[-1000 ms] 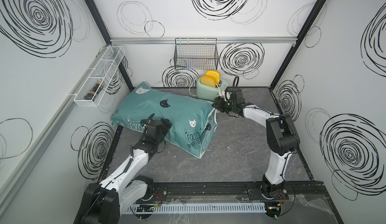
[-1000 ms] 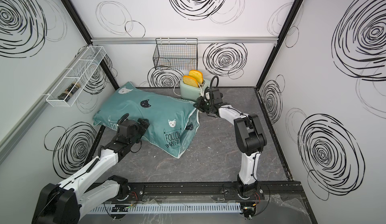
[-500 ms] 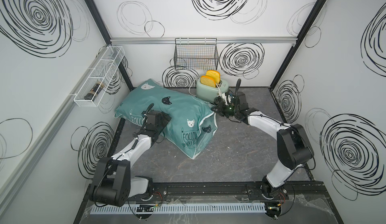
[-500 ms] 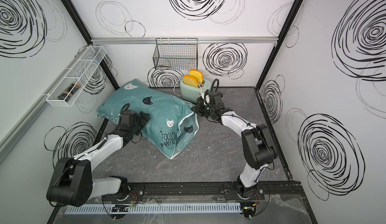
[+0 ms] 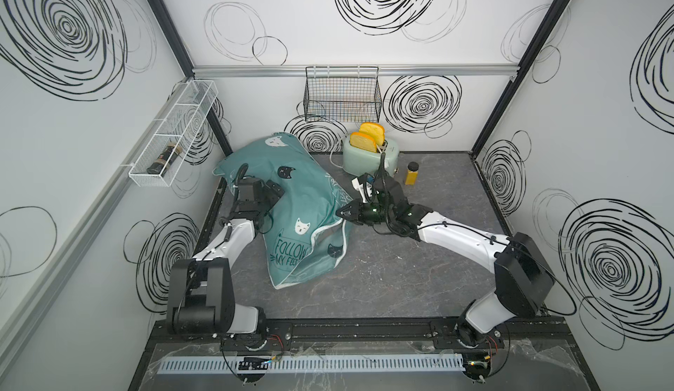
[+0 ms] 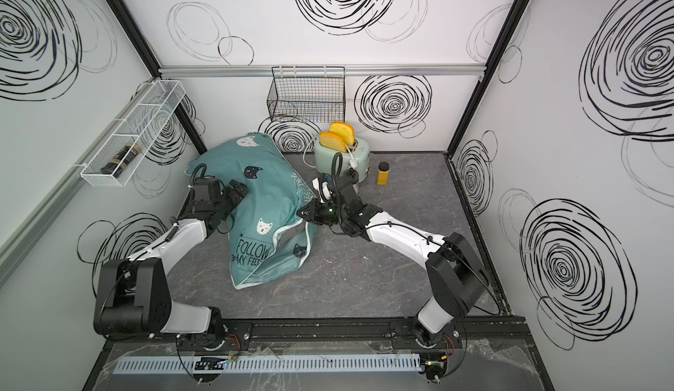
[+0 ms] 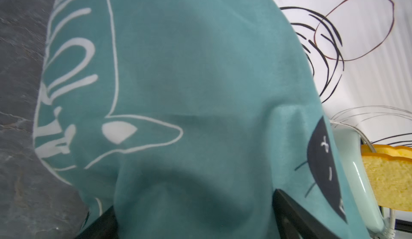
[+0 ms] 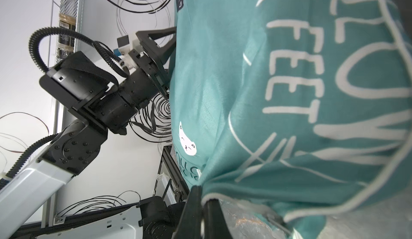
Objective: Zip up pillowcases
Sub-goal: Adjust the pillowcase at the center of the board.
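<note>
In both top views the teal pillowcase [image 5: 291,192], which a second ago lay flat across the table [image 5: 401,272], now runs front to back with its far end propped against the back wall. The right gripper [image 5: 343,213] has dragged the piped edge forward, away from the toaster [image 5: 368,159], while the left gripper [image 5: 275,190] has slid onto the case's left flank. I read that as repositioning, not zipping: a pale gap bordered by white piping gapes just beside the right gripper on its near side, so the opening looks unclosed, and I cannot make out the slider. Counted here: one pillowcase, two grippers, one toaster holding two toast slices [image 5: 363,143], one yellow bottle [image 5: 411,174] beside it, one black wire basket [image 5: 343,95] on the back wall, and one white wire rack [image 5: 175,141] with one dark jar [image 5: 164,157]. The left wrist view shows the left gripper's fingers [image 7: 296,220] spread wide with teal fabric bulging between them — pressing on the pillow, clamping nothing. The right wrist view shows the right gripper's fingers [image 8: 191,211] pinched together on the white-piped hem of the pillowcase, with crinkled shiny material showing under it — and the left gripper across the pillow, jaws apart against the cloth
</note>
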You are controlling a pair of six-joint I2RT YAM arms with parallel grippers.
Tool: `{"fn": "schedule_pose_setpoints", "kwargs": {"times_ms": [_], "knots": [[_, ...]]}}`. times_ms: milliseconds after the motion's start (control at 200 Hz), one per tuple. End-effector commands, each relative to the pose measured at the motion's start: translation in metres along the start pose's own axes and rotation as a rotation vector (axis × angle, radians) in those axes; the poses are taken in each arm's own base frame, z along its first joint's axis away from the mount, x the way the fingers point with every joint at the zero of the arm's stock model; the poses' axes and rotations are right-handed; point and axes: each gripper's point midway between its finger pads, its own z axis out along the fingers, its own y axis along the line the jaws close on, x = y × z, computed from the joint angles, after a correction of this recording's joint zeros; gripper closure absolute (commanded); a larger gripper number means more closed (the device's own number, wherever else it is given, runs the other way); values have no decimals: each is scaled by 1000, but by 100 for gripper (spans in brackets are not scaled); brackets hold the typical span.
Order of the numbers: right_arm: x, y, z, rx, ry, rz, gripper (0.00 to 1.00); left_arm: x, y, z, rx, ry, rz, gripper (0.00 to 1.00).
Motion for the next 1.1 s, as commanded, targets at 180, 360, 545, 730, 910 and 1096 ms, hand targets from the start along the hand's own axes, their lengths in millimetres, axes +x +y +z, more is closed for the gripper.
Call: {"fn": "schedule_pose_setpoints", "kwargs": {"times_ms": [180,360,545,730,910,1096], "knots": [[-15,23,-55,23,-93,-143,58,-29,-24,-47,15,-96,98,4],[-36,-1,-111,111,-195,-226,44,-17,-49,-96,24,-150,197,4],[-42,-68,-129,163,-152,-100,38,26,-115,-153,171,-141,387,4],[-33,-112,-118,90,-74,27,37,105,-156,-189,324,-23,562,1],[-26,-136,-99,81,39,121,39,166,-164,-185,340,78,692,2],[-41,-130,-86,53,32,107,35,150,-123,-159,141,69,608,1]]}}
